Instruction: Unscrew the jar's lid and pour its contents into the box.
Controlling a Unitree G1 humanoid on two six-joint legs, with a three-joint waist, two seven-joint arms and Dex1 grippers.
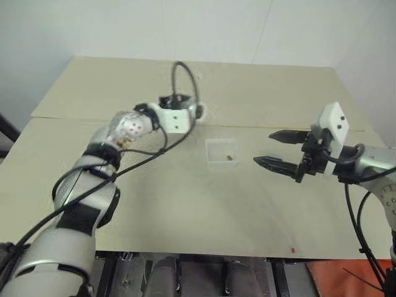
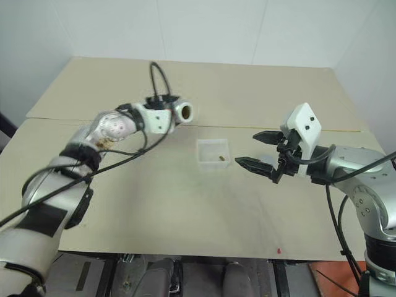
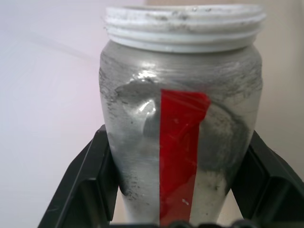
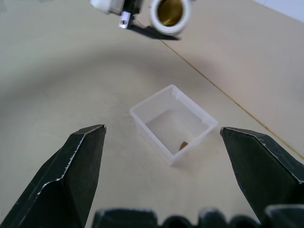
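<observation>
While the left hand (image 2: 176,112) clamps the uncapped jar (image 2: 184,112) on its side, left of the box (image 2: 213,151) | dark piece (image 2: 222,159) lies in box at surface centre | right hand (image 2: 255,151) apart, empty | recommended: set jar upright, clear of box.

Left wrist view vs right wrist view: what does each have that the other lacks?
Left wrist alone: the jar's red stripe label and threaded neck, side-on, clamped in the left gripper. Right wrist alone: the box on the table, a tiny dark piece inside it, and the open right gripper. Both: the lidless jar; the right wrist view looks into its mouth.
</observation>
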